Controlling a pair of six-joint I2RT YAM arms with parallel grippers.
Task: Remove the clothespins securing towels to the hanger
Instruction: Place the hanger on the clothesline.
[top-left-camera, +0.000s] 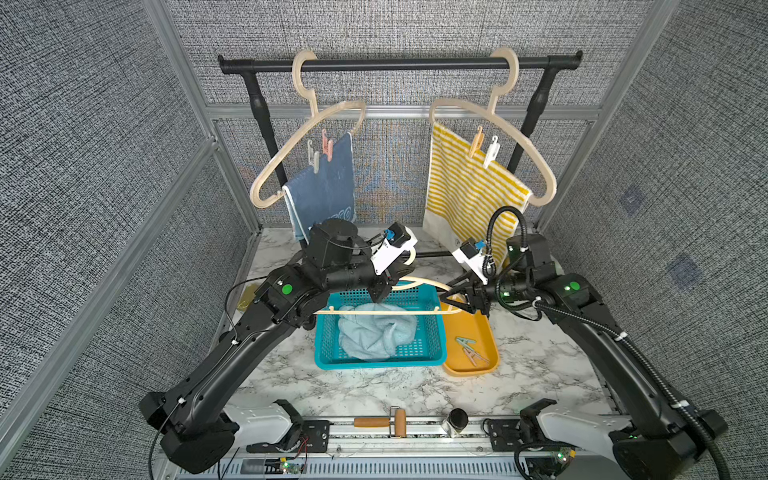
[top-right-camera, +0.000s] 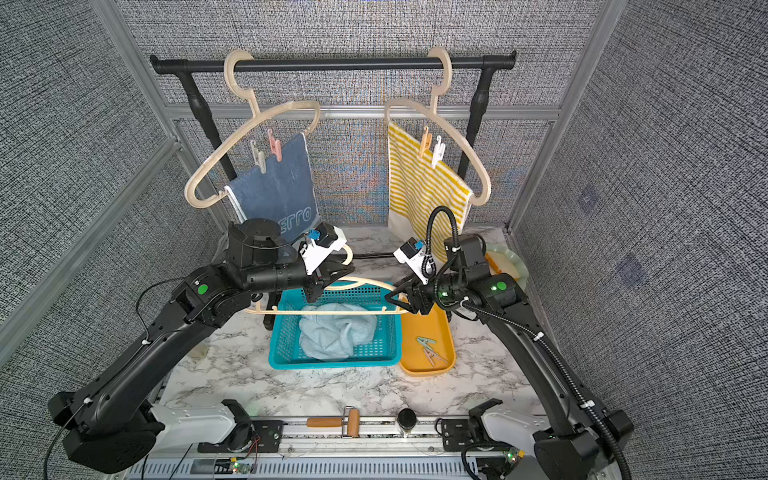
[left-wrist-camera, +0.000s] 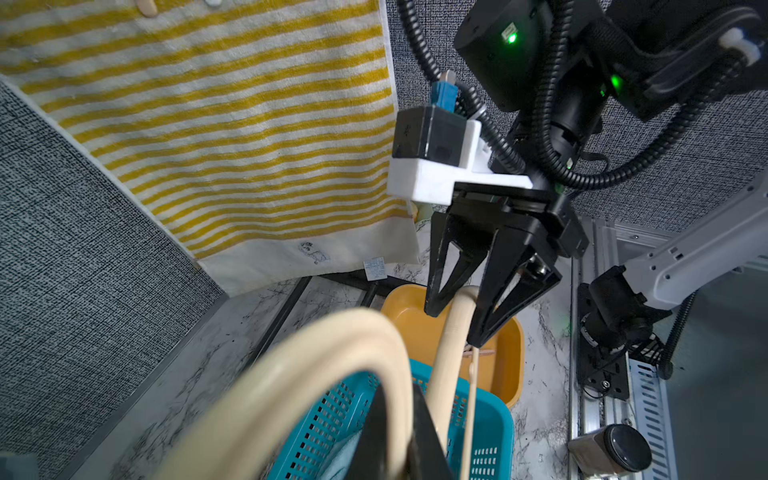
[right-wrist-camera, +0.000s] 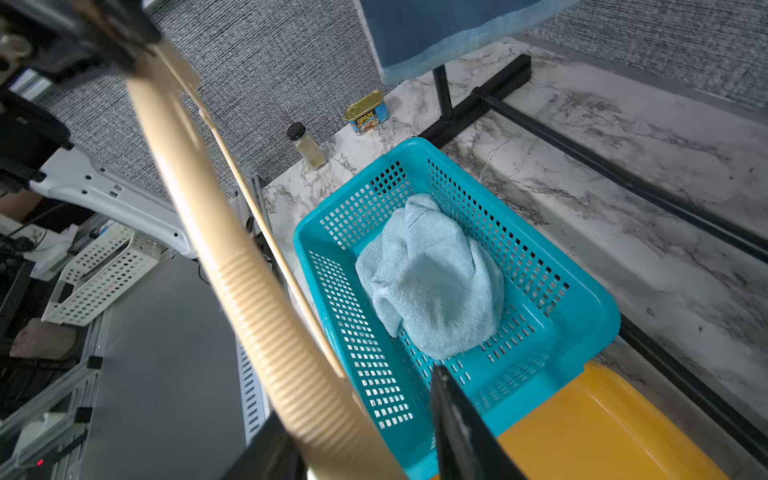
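The left gripper (top-left-camera: 381, 291) is clamped on the bare hanger (right-wrist-camera: 249, 291) over the basket (top-left-camera: 374, 366); the right gripper (left-wrist-camera: 455, 324) straddles its right end, jaws part open. Four clothespins (top-left-camera: 327, 145) sit on the far hung towels (top-left-camera: 461, 187). Releasing left before right clamps would likely drop the hanger.

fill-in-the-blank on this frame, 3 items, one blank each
1. The aqua towel lies in the teal ___.
2. The yellow tray holds ___ clothespins.
3. The left gripper is shut on the bare ___.
Missing words: basket; two; hanger.
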